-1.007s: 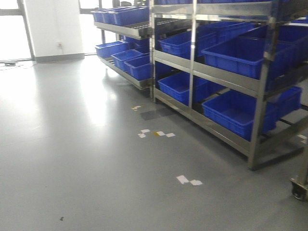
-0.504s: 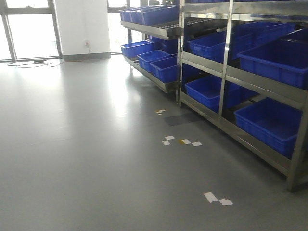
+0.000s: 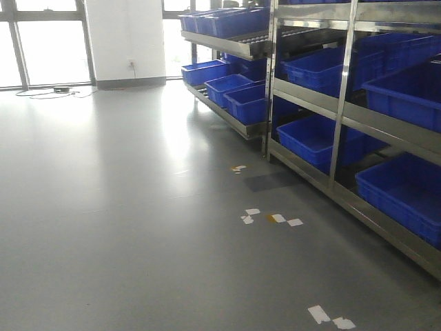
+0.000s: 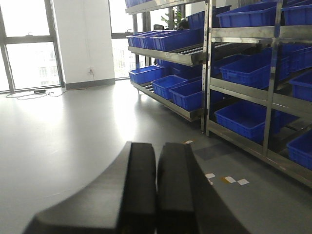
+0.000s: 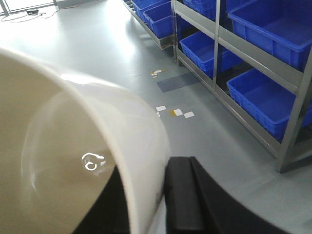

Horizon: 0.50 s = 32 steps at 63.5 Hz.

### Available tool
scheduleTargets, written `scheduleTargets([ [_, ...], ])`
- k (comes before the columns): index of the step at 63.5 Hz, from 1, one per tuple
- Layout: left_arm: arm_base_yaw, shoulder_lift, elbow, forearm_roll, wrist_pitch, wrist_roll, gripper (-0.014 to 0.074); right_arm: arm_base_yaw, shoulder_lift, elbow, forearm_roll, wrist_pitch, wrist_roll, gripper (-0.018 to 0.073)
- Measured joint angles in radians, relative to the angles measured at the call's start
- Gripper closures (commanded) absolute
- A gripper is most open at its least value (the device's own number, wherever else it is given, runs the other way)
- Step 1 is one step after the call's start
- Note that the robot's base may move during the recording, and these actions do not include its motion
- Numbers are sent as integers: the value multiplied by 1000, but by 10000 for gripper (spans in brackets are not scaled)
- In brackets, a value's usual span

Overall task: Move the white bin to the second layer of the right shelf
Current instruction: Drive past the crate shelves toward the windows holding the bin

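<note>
Here, the right gripper (image 5: 157,183) has its fingers clenched on the wall of the white bin (image 5: 73,146). One black finger (image 5: 183,195) lies against the outside of the wall just under the rim, and a dark shape shows on the inner side. The bin fills the near left of the right wrist view, tilted, with its glossy cream inside facing the camera, held above the grey floor (image 3: 138,207). The left gripper (image 4: 157,146) has its two black fingers pressed together with nothing between them. On the right stand steel racks (image 3: 342,103) loaded with blue crates (image 3: 317,134); the bin is well apart from them. White tape marks (image 3: 272,218) lie on the floor near the racks. Bright windows (image 3: 41,48) stand at the far left.
</note>
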State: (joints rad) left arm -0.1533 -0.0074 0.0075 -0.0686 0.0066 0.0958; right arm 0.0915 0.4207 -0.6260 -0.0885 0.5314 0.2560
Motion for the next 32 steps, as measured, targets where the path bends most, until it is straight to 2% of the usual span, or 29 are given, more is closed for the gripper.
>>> scheduleTargets([
  [32, 0, 0, 0, 0, 0, 0, 512, 0, 0, 0, 0, 0, 0, 503],
])
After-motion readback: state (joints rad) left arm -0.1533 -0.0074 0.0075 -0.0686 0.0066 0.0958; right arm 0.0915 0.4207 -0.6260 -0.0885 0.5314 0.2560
